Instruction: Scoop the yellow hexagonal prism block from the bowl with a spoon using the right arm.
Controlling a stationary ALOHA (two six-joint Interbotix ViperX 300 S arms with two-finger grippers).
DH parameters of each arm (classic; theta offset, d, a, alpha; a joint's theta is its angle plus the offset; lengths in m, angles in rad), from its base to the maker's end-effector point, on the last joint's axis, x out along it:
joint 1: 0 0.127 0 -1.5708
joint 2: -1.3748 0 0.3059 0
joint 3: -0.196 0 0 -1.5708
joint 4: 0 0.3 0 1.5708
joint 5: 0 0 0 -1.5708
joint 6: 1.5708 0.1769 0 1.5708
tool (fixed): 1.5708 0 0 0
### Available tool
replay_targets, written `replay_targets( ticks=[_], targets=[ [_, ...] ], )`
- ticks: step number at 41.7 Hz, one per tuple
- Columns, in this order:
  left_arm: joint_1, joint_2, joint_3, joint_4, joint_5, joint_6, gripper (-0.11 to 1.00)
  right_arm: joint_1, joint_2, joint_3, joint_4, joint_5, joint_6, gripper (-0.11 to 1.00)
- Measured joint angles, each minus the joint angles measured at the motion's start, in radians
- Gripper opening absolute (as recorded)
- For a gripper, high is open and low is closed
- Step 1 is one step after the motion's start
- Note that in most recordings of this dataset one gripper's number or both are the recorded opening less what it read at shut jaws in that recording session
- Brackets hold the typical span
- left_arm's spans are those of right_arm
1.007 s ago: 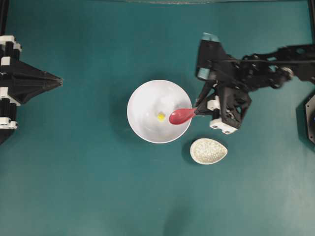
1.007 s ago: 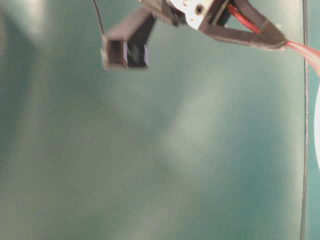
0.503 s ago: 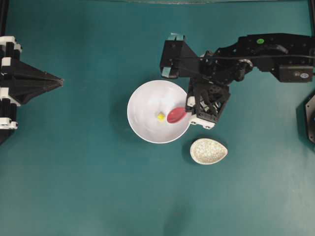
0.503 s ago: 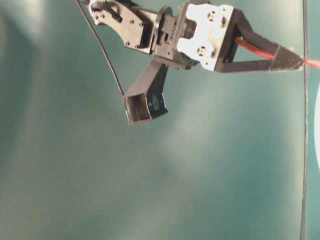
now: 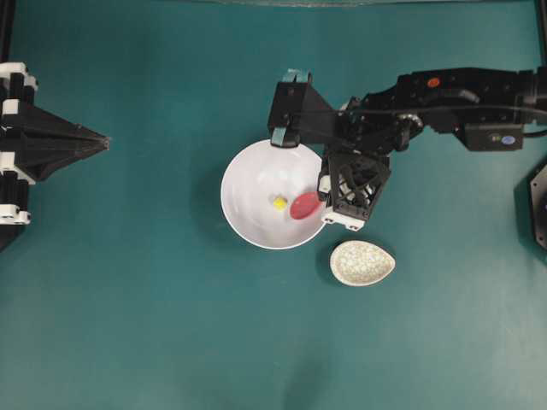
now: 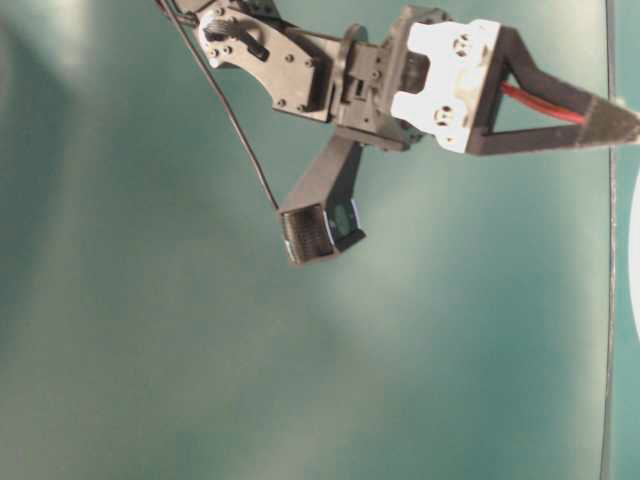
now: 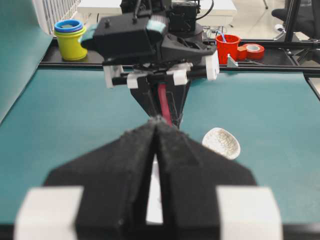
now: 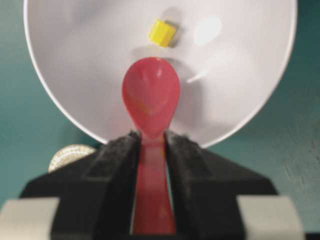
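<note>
Big white bowl (image 5: 256,184) in the middle of the overhead view, on a teal table (image 5: 154,325). Tiny yellow hexagonal prism block (image 5: 279,203) down inside, a bit right of the bowl's middle. Red spoon (image 5: 304,206) inside the bowl too, scoop just right of the block, near it but not on it. In the right wrist view, block (image 8: 162,33) just above the scoop's tip (image 8: 151,95), a little gap between them, scoop bare. Right gripper (image 8: 150,145) clamped on the spoon's handle, one black finger (image 8: 115,160) on each side. Right arm (image 5: 444,90) coming in from the upper right. Speckled spoon rest (image 5: 362,262) just below and right of the bowl, apart from it. Left gripper (image 5: 101,139) at the far left edge, well away from the bowl, tips pressed together, holding nothing.
</note>
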State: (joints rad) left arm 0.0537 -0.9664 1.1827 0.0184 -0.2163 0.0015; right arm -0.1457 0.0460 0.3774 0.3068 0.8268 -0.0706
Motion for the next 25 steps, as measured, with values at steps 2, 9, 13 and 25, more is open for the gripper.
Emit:
replay_targets(
  ticks=[2,9,13,25],
  targets=[
    [-0.002,0.0,0.0,0.0,0.0,0.0,0.0,0.0,0.008,0.0,0.0,-0.008,0.0,0.25],
    [0.0,0.0,0.0,0.0,-0.002,0.0,0.0,0.0,0.029,0.0,0.0,-0.051,0.0,0.25],
    [-0.002,0.0,0.0,0.0,0.0,0.0,0.0,0.002,0.031,0.0,0.0,-0.074,0.0,0.25],
    [-0.002,0.0,0.0,0.002,0.002,0.0,0.0,0.011,0.044,0.0,0.0,-0.144,0.0,0.25]
  ],
)
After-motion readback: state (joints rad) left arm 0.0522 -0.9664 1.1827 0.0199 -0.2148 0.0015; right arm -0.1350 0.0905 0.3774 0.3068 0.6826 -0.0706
